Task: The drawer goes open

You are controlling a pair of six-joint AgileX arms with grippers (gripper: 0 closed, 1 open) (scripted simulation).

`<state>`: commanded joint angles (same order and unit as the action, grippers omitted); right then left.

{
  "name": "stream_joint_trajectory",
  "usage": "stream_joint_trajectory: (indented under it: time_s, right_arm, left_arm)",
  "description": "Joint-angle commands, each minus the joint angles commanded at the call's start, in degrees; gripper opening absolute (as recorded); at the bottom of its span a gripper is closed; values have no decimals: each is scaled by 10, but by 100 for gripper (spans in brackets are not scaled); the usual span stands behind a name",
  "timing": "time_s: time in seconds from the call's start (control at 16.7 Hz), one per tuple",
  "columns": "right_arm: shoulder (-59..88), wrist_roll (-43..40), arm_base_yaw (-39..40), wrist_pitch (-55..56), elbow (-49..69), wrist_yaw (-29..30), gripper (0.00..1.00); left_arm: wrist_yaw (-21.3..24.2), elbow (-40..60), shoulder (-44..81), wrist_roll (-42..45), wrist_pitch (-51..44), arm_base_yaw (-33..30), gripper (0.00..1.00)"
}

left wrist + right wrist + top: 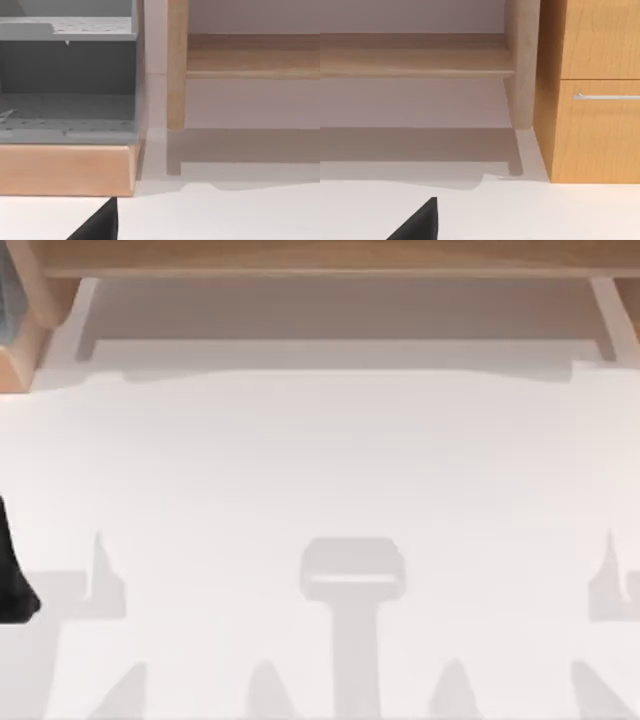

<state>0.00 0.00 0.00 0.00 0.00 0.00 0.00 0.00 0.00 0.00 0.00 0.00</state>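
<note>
From above, a white table [320,490] is seen with a wooden shelf [330,258] along its far edge. A bit of the left arm [12,575] is caught at the table's left edge.

On the left wrist view, one grey open cabinet [67,80] on a wooden base is seen, two compartments, nothing made out inside.

On the right wrist view, one wooden cabinet [595,90] stands right of the shelf, its drawer [602,130] pushed in, one metal handle [607,96]. How either gripper's jaws stand can't be told, nor how far the drawer lies from them.

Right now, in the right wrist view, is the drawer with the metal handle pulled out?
No, the drawer front sits flush with the wooden cabinet, its handle untouched.
</note>
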Motion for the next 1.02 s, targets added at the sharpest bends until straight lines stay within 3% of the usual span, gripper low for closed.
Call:
stream_joint_trajectory:
  time_s: [0.36, 1.02]
  right_arm:
    - [64, 0, -21, 27, 55, -26, 100]
    - [503, 8, -161, 161, 346, -155, 100]
  left_arm:
    - [0, 0, 0, 0, 0, 0, 100]
    - [0, 0, 0, 0, 0, 0, 100]
